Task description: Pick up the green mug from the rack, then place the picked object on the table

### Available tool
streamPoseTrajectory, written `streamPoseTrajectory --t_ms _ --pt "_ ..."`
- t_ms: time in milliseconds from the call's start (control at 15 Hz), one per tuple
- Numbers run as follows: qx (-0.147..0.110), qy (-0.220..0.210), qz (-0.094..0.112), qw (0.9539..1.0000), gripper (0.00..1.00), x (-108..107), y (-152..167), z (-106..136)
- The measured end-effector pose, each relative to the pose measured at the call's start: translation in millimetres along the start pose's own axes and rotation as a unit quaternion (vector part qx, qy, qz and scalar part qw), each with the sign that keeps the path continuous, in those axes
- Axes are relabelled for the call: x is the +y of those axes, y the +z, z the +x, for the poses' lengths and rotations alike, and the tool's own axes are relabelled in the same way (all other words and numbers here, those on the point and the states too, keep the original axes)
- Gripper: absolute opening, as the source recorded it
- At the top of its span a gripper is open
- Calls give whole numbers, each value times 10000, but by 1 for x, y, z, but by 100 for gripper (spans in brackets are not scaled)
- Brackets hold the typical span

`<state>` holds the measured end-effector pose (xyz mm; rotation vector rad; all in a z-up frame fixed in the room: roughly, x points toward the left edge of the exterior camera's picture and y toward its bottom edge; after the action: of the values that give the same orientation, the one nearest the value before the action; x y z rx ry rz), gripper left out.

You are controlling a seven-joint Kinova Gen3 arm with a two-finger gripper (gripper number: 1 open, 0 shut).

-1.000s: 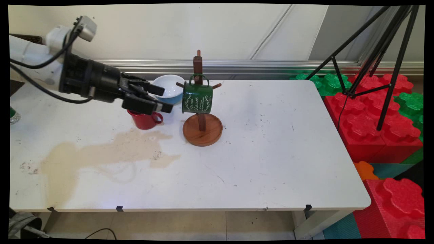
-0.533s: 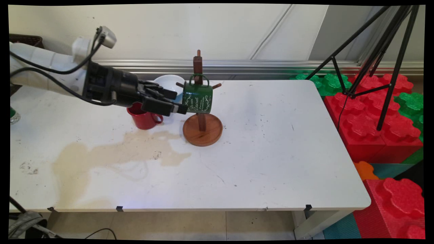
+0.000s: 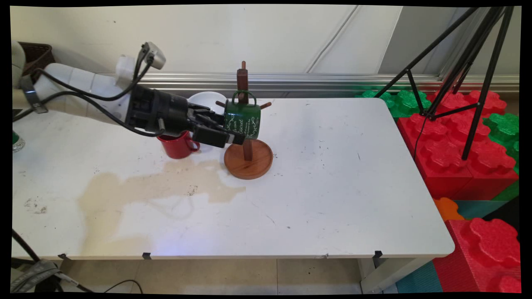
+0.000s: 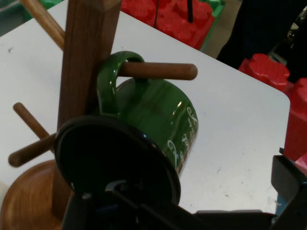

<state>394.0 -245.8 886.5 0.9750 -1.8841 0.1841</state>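
a mug (image 3: pixel 242 120) (image 4: pixel 158 120) hangs by its handle on a peg of the mug tree (image 3: pixel 247 124) (image 4: pixel 81 62), which stands on the table (image 3: pixel 332 174) toward its back edge. left of the tree a cup (image 3: pixel 178 145) sits on the table, with a bowl (image 3: pixel 205 101) behind it. the gripper (image 3: pixel 230 132) reaches in from the left, over the cup, one finger at the hanging mug's open mouth, the other outside its wall.

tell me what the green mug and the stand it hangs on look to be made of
Green mug: probably enamelled metal or glazed ceramic; its glossy skin shows sharp highlights and a thin dark rim. Mug stand: wood, with visible grain, brown colour, round dowel pegs and a smooth, satin-looking finish.
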Motion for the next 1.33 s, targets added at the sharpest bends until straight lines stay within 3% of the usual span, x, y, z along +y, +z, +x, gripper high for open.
streamPoseTrajectory --t_ms 333,400,1333 --pt "-9 92 -27 10000 100 -2 12 0" --pt "-16 113 -31 9999 0 -2 14 0" --pt "53 410 -136 9991 0 -6 -5 -3"
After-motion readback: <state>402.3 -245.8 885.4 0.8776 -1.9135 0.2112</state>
